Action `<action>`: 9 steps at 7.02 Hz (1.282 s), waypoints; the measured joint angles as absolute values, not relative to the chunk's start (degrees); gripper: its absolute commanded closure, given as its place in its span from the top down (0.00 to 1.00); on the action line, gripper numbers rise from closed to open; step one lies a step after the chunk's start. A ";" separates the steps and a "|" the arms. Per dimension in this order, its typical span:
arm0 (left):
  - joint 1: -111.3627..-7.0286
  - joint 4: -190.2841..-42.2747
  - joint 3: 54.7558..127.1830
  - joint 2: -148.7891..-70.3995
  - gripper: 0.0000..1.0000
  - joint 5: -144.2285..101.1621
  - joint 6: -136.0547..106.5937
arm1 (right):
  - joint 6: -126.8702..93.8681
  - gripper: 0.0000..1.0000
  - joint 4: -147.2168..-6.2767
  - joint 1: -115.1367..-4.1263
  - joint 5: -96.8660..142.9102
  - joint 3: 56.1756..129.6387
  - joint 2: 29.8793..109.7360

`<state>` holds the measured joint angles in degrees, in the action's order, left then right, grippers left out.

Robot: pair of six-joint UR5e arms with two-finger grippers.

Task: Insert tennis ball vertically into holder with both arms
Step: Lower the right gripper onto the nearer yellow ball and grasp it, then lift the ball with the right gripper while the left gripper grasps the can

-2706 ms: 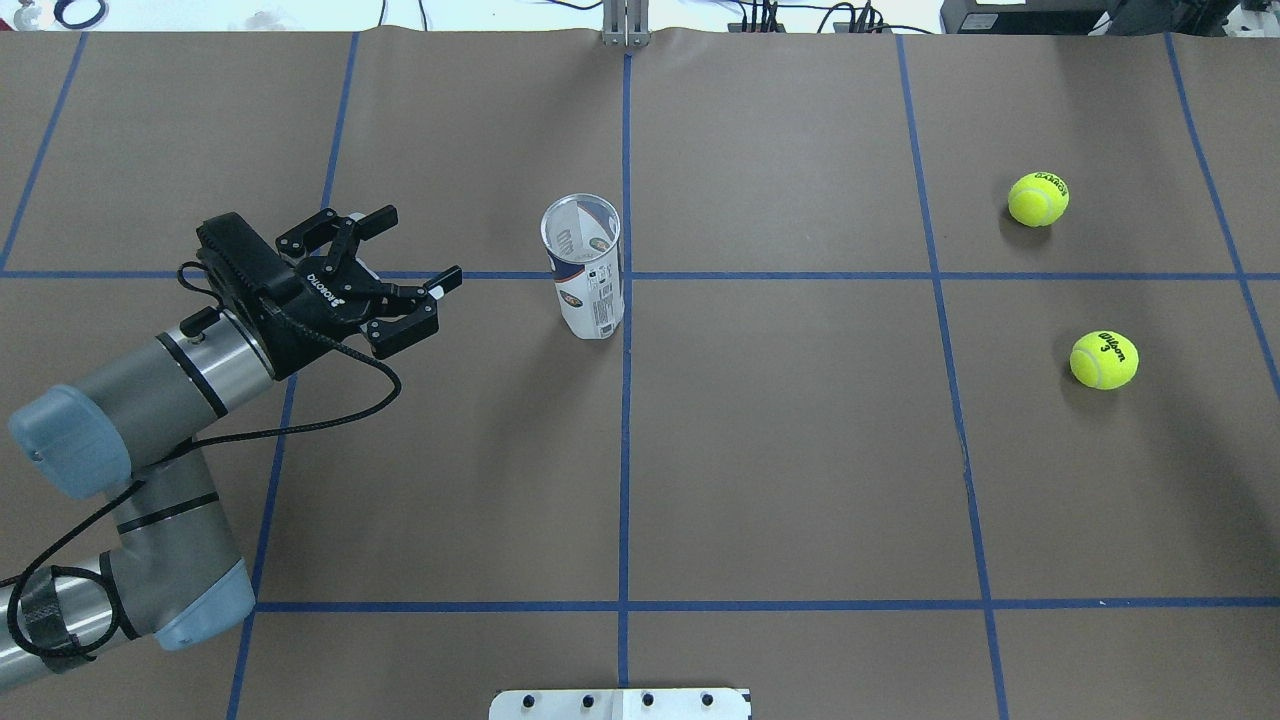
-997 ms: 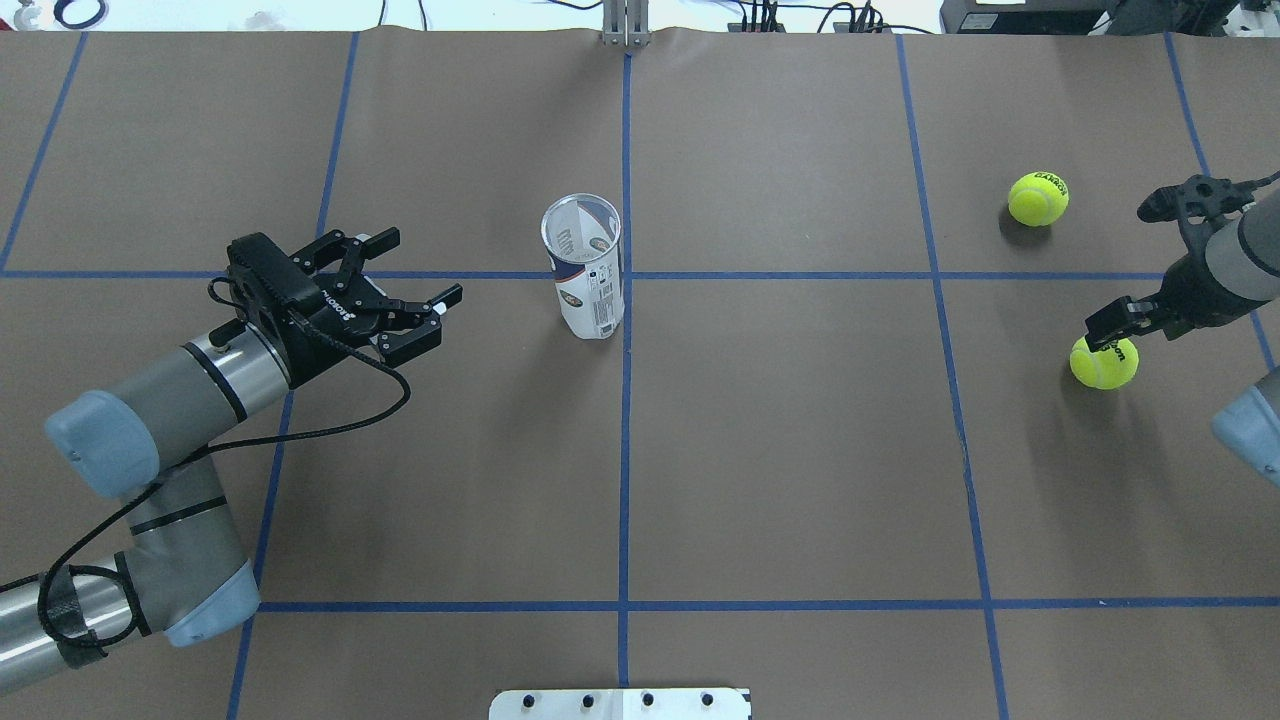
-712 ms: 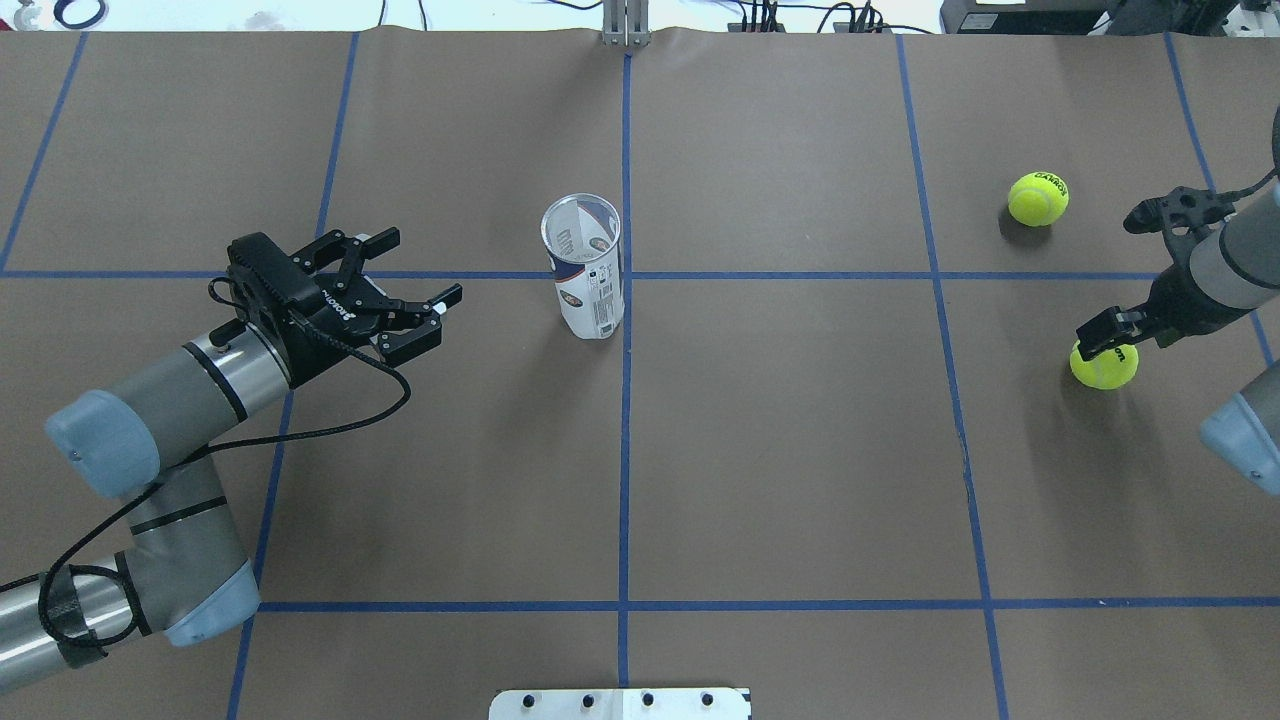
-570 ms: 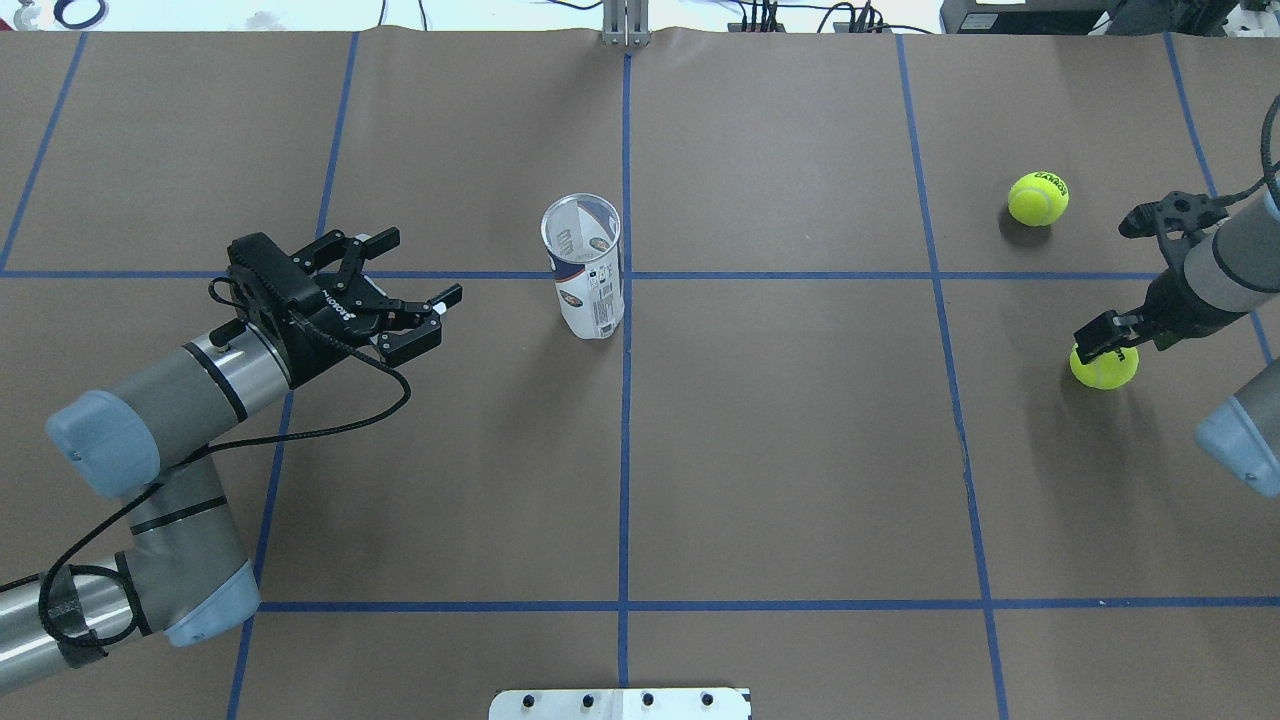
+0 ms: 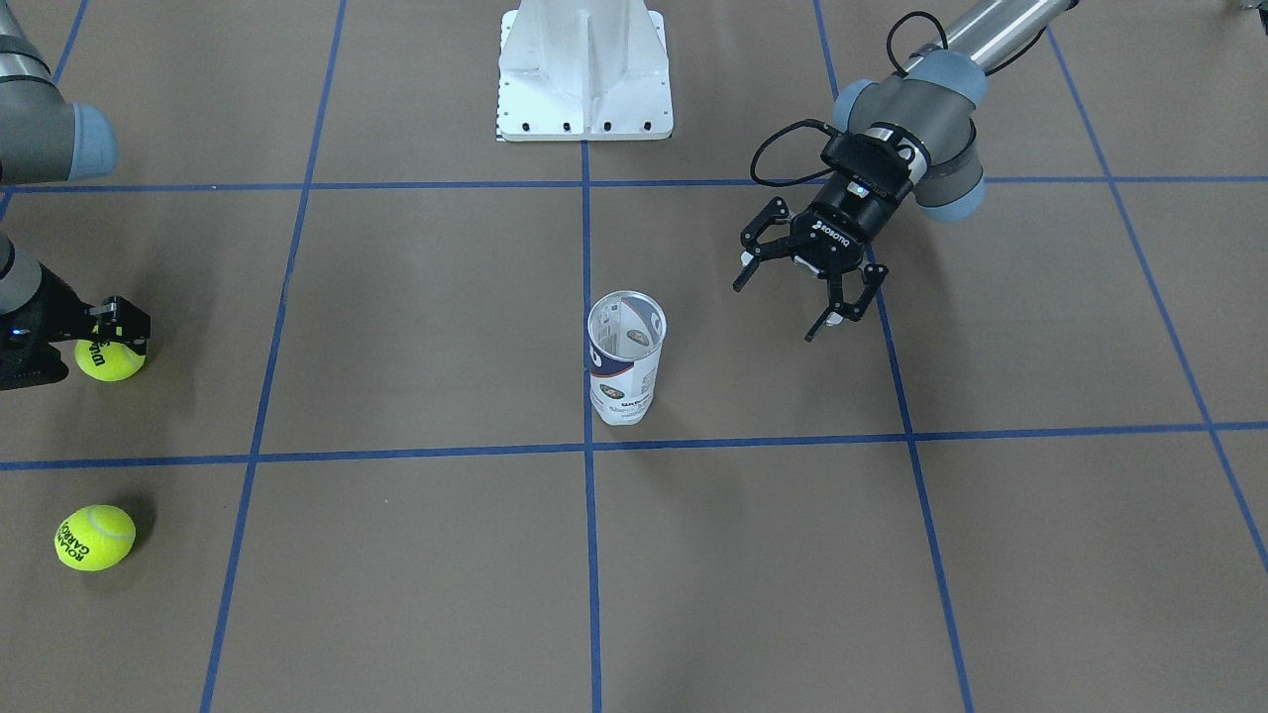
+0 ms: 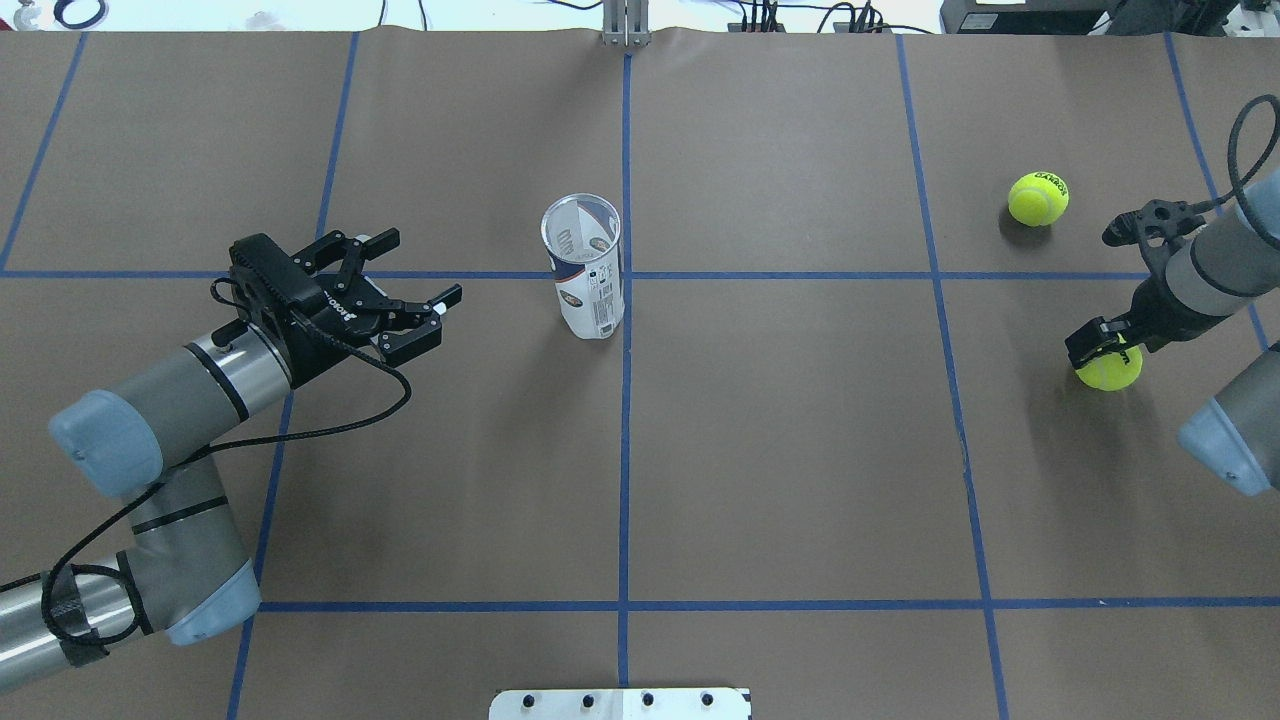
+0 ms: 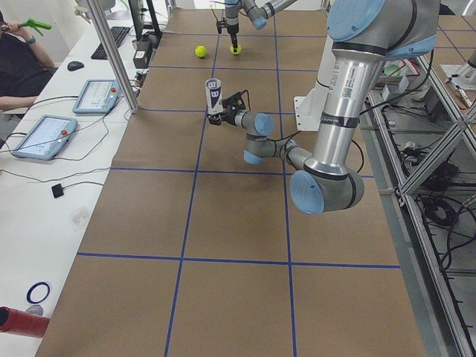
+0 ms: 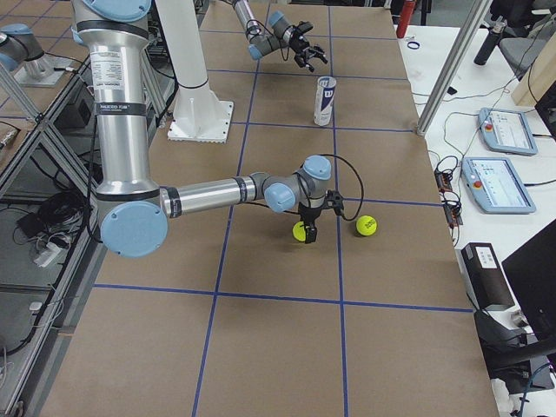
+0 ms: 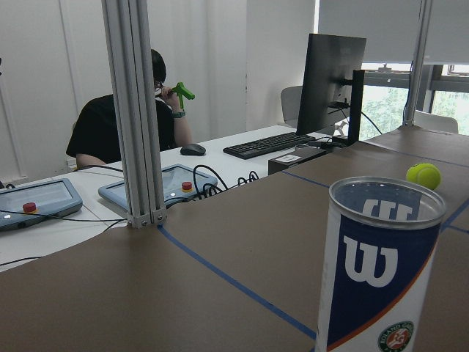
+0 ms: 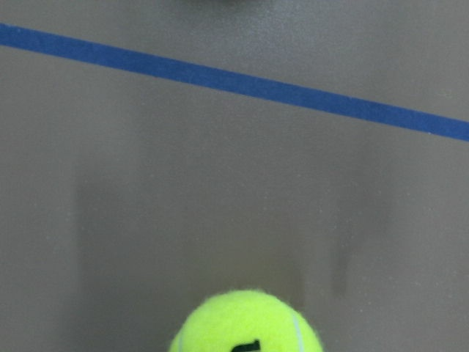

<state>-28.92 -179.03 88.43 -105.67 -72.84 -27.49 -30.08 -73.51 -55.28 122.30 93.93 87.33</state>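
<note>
1. Front-facing: the right gripper [image 5: 84, 342] points down at the table [image 5: 416, 327]; the ball [image 5: 109, 359] sits at its tips, with one finger on its side toward the holder and the dark gripper body on the other; the fingers look apart, straddling the ball rather than squeezing it. The other ball [image 5: 94, 538] lies well apart, on the side away from the robot. The left gripper [image 5: 788, 302] is spread wide and holds nothing; the holder [image 5: 622, 366] stands near, ahead of its tips and not touching them.
2. Overhead: the holder [image 6: 588, 270] is upright, long axis vertical, mouth up; it lies straight ahead of the left gripper [image 6: 415, 268] with bare table between; the left arm is much the nearer to it. The right gripper [image 6: 1100, 342] partly covers the ball [image 6: 1112, 370]; the right arm is the nearer to both balls.
3. Exterior left: the holder shows just beyond the left gripper's tips; the far gripper hangs over the ball, too small to judge.
4. Exterior right: the right gripper hangs vertical with the ball at its fingertips, resting on the table; touching or just apart, I cannot tell.
5. Left wrist: the holder stands close ahead, far right of centre, rim open; no fingers in view.
6. Right wrist: the ball's top shows at the bottom edge, centred, directly below; no fingers in view. The next move likely turns on closing squarely across it.
</note>
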 measured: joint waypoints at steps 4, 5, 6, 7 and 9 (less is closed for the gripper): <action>-28.93 -179.03 88.01 -105.73 0.99 -72.72 -27.37 | -29.86 0.00 -73.54 -54.90 122.77 93.91 87.35; -28.95 -179.03 87.99 -105.76 0.99 -72.70 -27.36 | -29.52 0.00 -73.53 -54.87 122.84 94.03 87.31; -28.94 -179.01 87.98 -106.02 0.99 -72.69 -27.39 | -29.18 0.00 -73.58 -54.86 122.93 94.55 87.23; -28.93 -178.98 87.50 -106.81 0.99 -72.69 -27.43 | -29.01 0.00 -73.86 -55.18 123.40 95.94 87.10; -28.76 -179.00 83.02 -110.35 0.99 -72.75 -27.53 | -29.18 0.00 -74.39 -59.30 129.73 98.27 85.18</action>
<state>-28.76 -179.00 83.02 -110.35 -72.75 -27.53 -29.18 -74.39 -59.30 129.73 98.27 85.18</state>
